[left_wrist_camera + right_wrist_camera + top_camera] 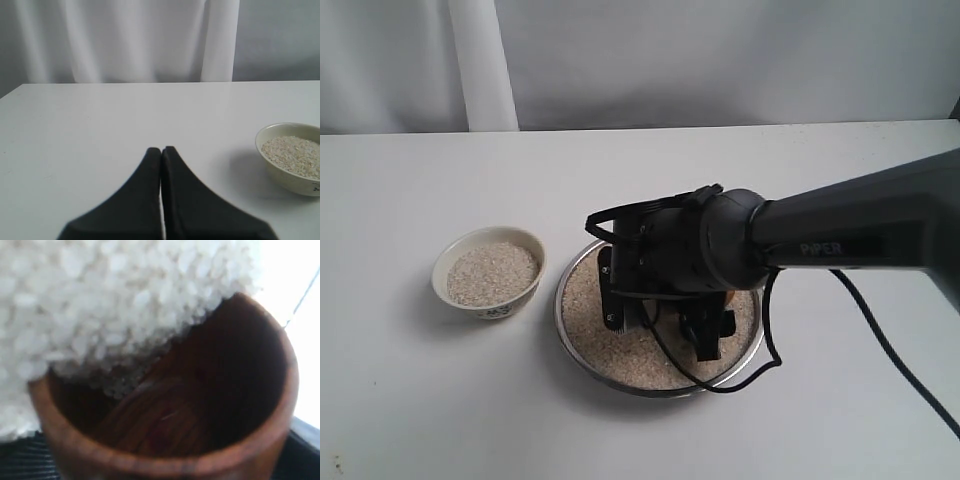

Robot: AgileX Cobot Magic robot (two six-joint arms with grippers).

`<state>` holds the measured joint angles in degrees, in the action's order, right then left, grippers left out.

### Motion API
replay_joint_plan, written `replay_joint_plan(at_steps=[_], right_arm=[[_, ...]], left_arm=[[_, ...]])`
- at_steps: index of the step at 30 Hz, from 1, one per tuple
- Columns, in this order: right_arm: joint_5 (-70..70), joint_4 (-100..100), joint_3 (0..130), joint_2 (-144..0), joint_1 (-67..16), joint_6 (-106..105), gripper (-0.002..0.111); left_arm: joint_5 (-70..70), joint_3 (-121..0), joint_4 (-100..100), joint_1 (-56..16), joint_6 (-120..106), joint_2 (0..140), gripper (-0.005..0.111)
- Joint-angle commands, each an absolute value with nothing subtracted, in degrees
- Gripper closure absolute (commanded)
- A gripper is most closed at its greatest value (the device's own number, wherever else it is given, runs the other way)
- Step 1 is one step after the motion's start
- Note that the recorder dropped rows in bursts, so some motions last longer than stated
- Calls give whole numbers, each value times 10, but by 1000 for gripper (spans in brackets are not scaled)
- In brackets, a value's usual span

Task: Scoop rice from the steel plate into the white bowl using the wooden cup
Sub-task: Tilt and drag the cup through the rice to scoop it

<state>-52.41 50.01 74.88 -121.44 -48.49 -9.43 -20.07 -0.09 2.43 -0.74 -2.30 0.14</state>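
Room: a white table (410, 400) in front of a pale curtain (110, 40).
My right arm (860, 235): it reaches over the plate from the right and hides the middle of it.
Plate (582, 352): steel, round and shallow, with a shiny rim. It lies on the table under my right gripper (665, 320), and pale rice (620, 350) covers what I can see of its floor.
Bowl (453, 290): small, cream-white, just beside the plate on its left side but not touching it. It already holds a good layer of rice.
Right fingers: they stand wide and I judge they hold the cup (240, 405). The wrist view shows it very close, mouth against the rice, but the contact of the pads is hidden.
Left gripper (161, 150): the two fingers are pressed together and hold nothing. It waits away from the plate, with the bowl in its view.
Cup: reddish-brown wood, dark inside, the grain visible on the inner wall. It is tipped, its mouth at the edge of the rice heap. Almost nothing is inside yet.
Step in hand: I think it is the scooping.
How to do it well: I should push the lower lip under the grains, keep the rim away from the steel, and turn the cup upright slowly before lifting, so nothing spills.
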Motion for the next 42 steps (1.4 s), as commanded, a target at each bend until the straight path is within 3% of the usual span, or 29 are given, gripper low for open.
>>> replay_joint_plan(at_steps=[1,24,42], right_arm=[[-454,470,747,-1229,-486,-78,108],[-350,379,723,-1224,-444,-57,108],[-93,330,571,-1137,-358,-8,108]], left_arm=[[-197,0,24,-9,-21,0,107],[-197,0,24,-9,-21,0,107],[-197,0,24,-9,-21,0,107]])
